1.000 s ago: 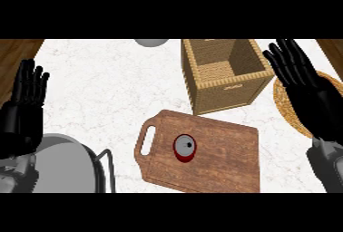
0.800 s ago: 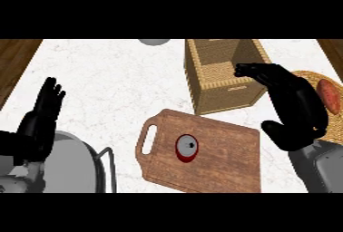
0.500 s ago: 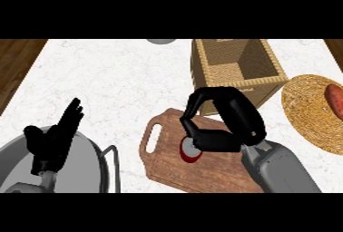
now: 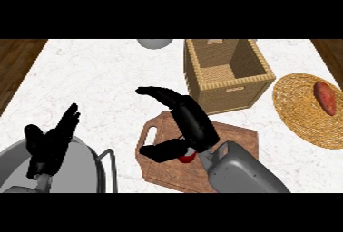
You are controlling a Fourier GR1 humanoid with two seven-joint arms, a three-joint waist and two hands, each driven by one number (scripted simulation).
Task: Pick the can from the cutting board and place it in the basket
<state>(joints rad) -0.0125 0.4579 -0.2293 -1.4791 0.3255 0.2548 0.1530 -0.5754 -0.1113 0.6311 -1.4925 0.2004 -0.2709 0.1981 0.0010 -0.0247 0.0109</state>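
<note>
The wooden cutting board (image 4: 164,175) lies at the lower middle of the head view. Only a red sliver of the can (image 4: 188,158) shows on it, under my right hand (image 4: 193,123). That hand hangs over the board with its fingers stretched toward the upper left and its thumb reaching in beside the can; nothing is curled round the can. The wicker basket (image 4: 227,93) stands just beyond the board, at the upper right, and its inside looks bare. My left hand (image 4: 50,142) rests open at the lower left, fingers up.
A grey metal pot (image 4: 80,174) with a handle sits at the lower left, under my left hand. A woven plate (image 4: 301,120) with a sweet potato (image 4: 325,97) lies at the right edge. A grey bowl (image 4: 155,43) is at the top. Dark wood borders the white counter on both sides.
My right hand swung from the far right, past the basket, down and left over the board, and now covers most of the can. My left hand sank lower at the left.
</note>
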